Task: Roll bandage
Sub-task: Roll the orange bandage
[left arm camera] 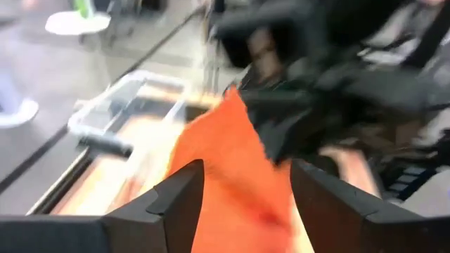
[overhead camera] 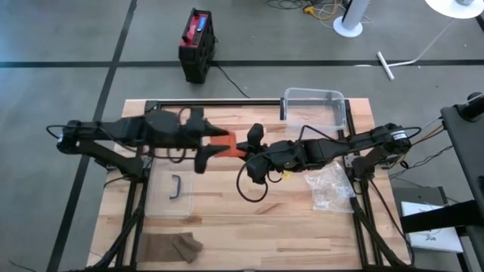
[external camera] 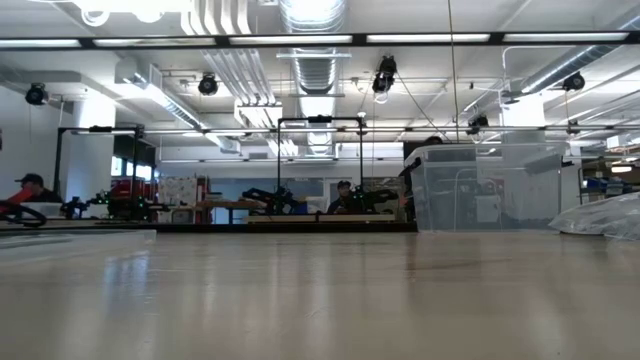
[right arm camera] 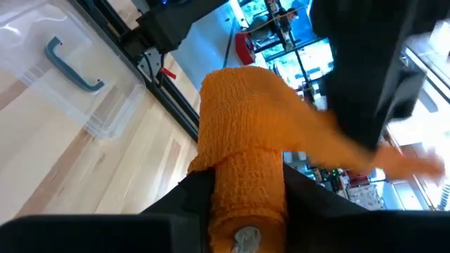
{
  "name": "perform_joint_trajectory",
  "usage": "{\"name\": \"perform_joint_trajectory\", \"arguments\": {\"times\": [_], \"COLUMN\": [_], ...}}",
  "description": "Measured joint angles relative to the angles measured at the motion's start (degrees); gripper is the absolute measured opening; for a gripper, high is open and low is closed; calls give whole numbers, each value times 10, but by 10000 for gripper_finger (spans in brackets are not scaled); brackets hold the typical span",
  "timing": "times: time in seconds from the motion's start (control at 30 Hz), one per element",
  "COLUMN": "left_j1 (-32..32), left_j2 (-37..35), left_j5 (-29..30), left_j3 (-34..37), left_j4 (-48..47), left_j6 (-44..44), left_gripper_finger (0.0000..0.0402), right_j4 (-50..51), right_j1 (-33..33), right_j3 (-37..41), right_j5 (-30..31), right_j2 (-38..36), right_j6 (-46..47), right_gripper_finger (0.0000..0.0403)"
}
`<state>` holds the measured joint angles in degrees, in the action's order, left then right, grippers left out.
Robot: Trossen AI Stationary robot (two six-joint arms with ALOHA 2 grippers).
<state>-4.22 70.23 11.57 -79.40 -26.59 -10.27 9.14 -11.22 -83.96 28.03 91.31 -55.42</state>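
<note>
From above, going left to right: the left arm reaches in from the table's (overhead camera: 227, 227) left side, its left gripper (overhead camera: 208, 143) over the middle at one end of an orange bandage (overhead camera: 224, 145); the bandage runs across to the right gripper (overhead camera: 253, 151), which comes in from the right side; both are raised above the wood. The low view shows none of this; it sees only bare tabletop, a clear box (external camera: 485, 187) standing toward the far right and a crumpled plastic bag (external camera: 605, 215) at the right edge.

The left wrist view shows what the overhead one hides: the loose orange strip (left arm camera: 232, 176) lies between the two dark fingers (left arm camera: 176, 197), which stand apart on either side of it; whether they press it I cannot tell. The right wrist view shows the right gripper's fingers (right arm camera: 197, 197) narrowed on the bandage roll (right arm camera: 242, 176); the roll's long axis points straight out from the fingers, and the free strip leaves its far end sideways toward the left gripper.

A clear lid (overhead camera: 172, 193) with a dark handle lies below the left gripper; dark cloth (overhead camera: 174, 245) sits near the front edge; the front middle of the table is open wood.
</note>
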Motion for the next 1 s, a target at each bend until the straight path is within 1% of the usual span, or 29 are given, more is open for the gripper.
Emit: {"name": "perform_joint_trajectory", "arguments": {"times": [0.13, 0.27, 0.37, 0.5, 0.67, 0.7, 0.83, 1.0], "left_j1": [30, 40, 40, 40, 46, 48, 56, 55], "left_j2": [49, 89, 107, 122, 130, 130, 122, 91], "left_j5": [-1, -25, -74, -135, -211, -218, -220, -227], "left_j3": [-43, -101, -144, -185, -201, -202, -205, -205], "left_j4": [-71, -153, -197, -225, -262, -273, -290, -289], "left_j6": [-8, -2, 9, 18, 63, 70, 107, 154], "left_gripper_finger": [197, 194, 201, 219, 248, 253, 270, 285], "right_j4": [0, 9, 12, 12, 5, 4, -16, -22], "right_j1": [0, 0, 0, 0, -4, -7, -18, -19], "right_j3": [0, 0, 0, 0, 0, 0, 0, 0], "right_j5": [1, 0, -5, -11, -15, -15, -15, -10], "right_j2": [0, 0, 0, 0, 0, 0, 0, 0], "right_j6": [0, 0, 0, 0, -25, -33, -58, -61], "right_gripper_finger": [93, 98, 103, 102, 93, 93, 100, 103]}}
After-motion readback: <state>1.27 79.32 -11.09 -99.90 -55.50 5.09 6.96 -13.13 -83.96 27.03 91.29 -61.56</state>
